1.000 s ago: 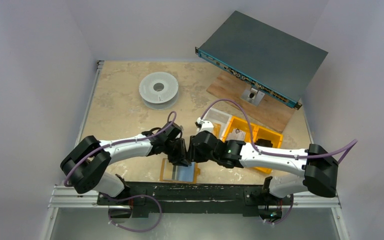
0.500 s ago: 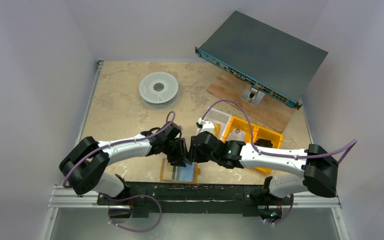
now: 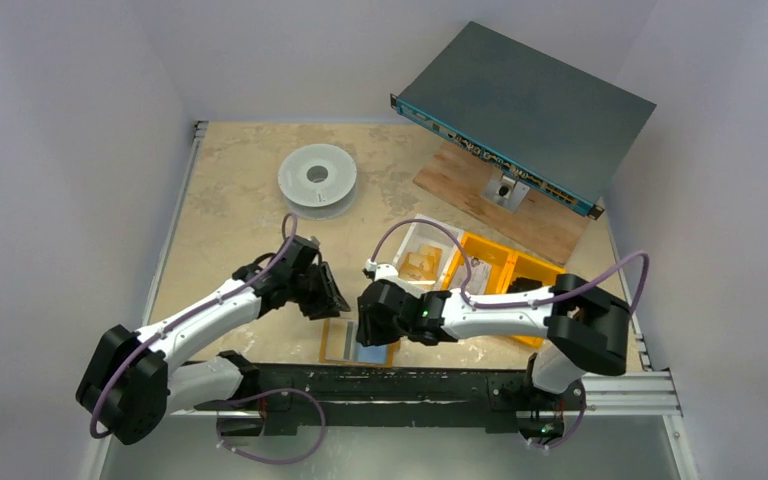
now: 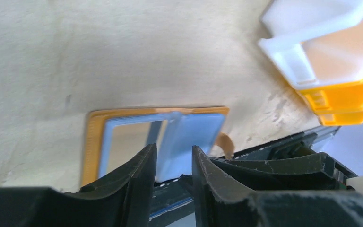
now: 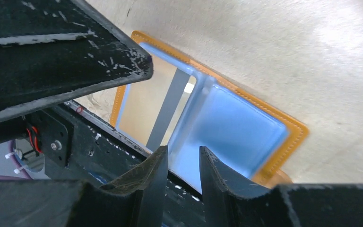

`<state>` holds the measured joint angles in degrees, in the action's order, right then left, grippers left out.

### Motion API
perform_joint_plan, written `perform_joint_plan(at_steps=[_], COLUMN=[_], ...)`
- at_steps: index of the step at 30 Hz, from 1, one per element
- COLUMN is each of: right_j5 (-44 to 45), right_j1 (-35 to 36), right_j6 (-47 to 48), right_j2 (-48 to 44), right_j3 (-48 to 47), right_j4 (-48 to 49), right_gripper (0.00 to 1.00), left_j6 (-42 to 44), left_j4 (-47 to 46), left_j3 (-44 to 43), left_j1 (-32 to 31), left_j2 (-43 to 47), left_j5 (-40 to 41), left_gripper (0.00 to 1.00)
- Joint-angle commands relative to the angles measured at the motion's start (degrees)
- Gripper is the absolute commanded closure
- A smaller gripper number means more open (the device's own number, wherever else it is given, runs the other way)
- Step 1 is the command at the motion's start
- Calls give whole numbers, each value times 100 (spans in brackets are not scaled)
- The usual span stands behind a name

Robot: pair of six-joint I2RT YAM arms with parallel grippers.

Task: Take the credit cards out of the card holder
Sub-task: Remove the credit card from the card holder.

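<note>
Your right claw [image 5: 183, 150], tips narrowly parted and empty, hangs just over the card holder [image 5: 231, 127]. It lies spread open, blue lining up, at the tabletop's [image 3: 230, 200] near edge, probably to expose its pockets. Your left claw [image 4: 172, 149], likewise slightly parted, hovers beside it.

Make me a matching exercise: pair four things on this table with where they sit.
Things:
1. card holder
2. white spool
3. orange bin
4. grey metal box

Places:
a. far right corner
b. near edge, lying open
c. far side, left of centre
d. right of the card holder

Pairs: 1-b, 2-c, 3-d, 4-a
</note>
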<state>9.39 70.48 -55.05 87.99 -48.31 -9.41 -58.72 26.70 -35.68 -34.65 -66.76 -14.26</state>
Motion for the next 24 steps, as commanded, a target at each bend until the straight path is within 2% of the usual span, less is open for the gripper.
perform_joint_plan(at_steps=[1,4,16,24], right_j5=[-435,-681,-634,-1136], right_j1=[10,1,-86,-374], right_j6=[67,20,-53,-94], right_j2=[352,576,941,1106], right_j3=[-475,-547,-493,-29], right_j4=[506,662,552,1291], right_gripper=[69,69,69,67], left_j6=[61,29,-8,-70], left_j4=[257,260,67,-108], left_j3=[370,522,845,943], left_j1=[141,143,130,105], left_j2=[236,223,190,13], left_j5=[375,470,507,360], left_gripper=[69,74,86,94])
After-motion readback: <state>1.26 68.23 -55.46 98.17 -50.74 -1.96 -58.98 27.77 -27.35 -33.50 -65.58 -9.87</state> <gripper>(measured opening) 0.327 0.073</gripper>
